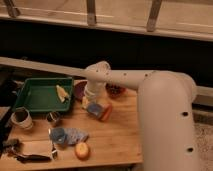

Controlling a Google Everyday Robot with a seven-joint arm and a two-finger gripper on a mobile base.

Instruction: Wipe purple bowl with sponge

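The purple bowl sits on the wooden table just right of the green tray, and my arm partly hides it. My gripper hangs from the white wrist, right beside the bowl's front right edge. Below the gripper lies a yellow and blue piece that looks like the sponge. I cannot tell whether the gripper holds it. An orange item lies against it.
A green tray with a yellow item stands at the left. A dark red bowl is behind the arm. Two metal cups, a blue packet, an orange fruit and a dark tool lie in front.
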